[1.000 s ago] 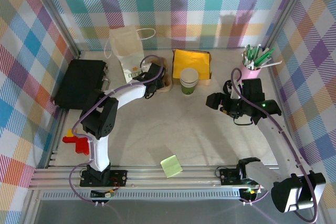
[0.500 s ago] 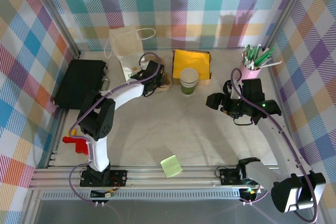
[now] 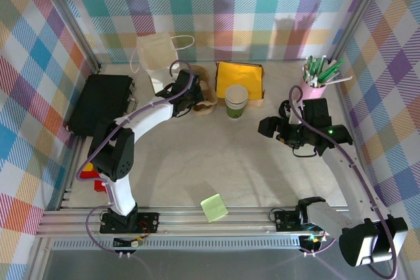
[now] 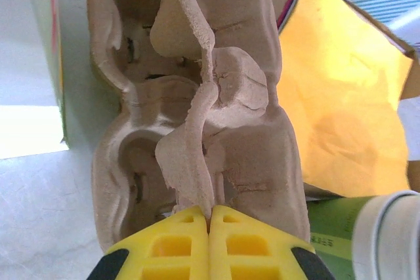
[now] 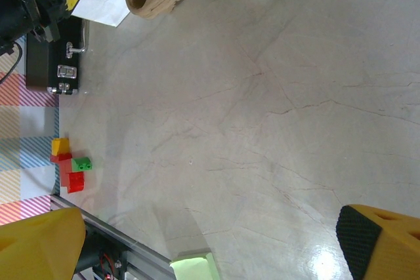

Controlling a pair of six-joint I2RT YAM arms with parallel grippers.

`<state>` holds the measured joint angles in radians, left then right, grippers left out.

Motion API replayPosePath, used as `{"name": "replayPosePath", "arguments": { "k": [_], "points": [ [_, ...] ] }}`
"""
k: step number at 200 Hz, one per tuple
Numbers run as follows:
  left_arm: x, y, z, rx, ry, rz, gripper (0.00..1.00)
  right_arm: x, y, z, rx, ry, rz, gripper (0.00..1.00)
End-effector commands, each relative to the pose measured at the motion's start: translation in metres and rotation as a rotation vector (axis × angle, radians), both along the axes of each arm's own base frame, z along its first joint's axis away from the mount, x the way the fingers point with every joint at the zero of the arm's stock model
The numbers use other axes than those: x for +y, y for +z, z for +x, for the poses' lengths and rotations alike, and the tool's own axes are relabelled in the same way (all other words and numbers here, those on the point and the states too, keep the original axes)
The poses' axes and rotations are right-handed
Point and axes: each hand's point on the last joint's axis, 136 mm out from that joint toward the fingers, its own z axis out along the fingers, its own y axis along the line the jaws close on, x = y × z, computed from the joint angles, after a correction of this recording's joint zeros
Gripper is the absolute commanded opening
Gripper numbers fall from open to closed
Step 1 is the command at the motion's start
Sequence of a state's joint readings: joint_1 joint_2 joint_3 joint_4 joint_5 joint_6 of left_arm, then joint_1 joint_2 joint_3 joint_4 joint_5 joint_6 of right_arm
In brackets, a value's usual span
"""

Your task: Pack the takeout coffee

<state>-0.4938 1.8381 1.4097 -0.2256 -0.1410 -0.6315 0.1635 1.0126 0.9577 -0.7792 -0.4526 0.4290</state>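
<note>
Takeout coffee cup (image 3: pixel 236 101) is standing upright at the back middle of the table (image 3: pixel 216 155), cream above and green below. It is sitting just in front of a yellow packet (image 3: pixel 240 78) and just right of the brown pulp carrier (image 3: pixel 209 101). Whether cup and carrier are touching cannot be told.

Handling, as judged: the cup is thin paper, so it is likely light and yielding under a hard squeeze. The tapered wall is inviting a slip downward through the jaws. The best hold is looking to be across the upper wall, just under the rolled rim, where paper is stiffest. The cup should be kept upright, since its contents cannot be told.

Left gripper (image 4: pixel 210 218) is reaching in beside the cup. Its yellow jaws are pressing together on the carrier's thin central ridge, not on the cup.

Right gripper (image 3: pixel 269 126) is hovering over bare table, right of the cup and apart from it. Its jaws are spreading to their widest and holding nothing.
</note>
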Motion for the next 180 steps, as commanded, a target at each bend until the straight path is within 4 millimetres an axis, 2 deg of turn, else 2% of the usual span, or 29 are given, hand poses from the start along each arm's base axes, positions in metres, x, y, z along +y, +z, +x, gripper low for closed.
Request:
{"name": "replayPosePath", "arguments": {
  "k": [1,35,38,71,104,141,180],
  "points": [
    [-0.003,0.038,-0.003,-0.062,-0.043,-0.050,0.00,0.001,0.020,0.000,-0.063,0.016,-0.004,0.99],
    [-0.004,0.073,-0.018,-0.098,-0.101,-0.073,0.00,0.003,0.041,-0.002,-0.128,0.039,0.008,1.00],
    [-0.003,0.072,-0.023,-0.078,-0.109,-0.064,0.00,0.003,0.043,-0.002,-0.136,0.042,0.009,1.00],
    [-0.001,0.107,-0.052,-0.098,-0.199,-0.057,0.00,0.006,0.065,-0.005,-0.207,0.073,0.012,0.96],
    [0.004,0.132,-0.090,-0.097,-0.295,-0.053,0.00,0.012,0.086,-0.008,-0.266,0.111,-0.001,0.94],
    [-0.006,0.143,-0.136,-0.053,-0.471,-0.101,0.00,0.028,0.108,-0.010,-0.333,0.183,-0.032,0.91],
    [-0.021,0.141,-0.181,-0.010,-0.675,-0.140,0.00,0.054,0.120,-0.008,-0.388,0.277,-0.096,0.88]
  ]
}}
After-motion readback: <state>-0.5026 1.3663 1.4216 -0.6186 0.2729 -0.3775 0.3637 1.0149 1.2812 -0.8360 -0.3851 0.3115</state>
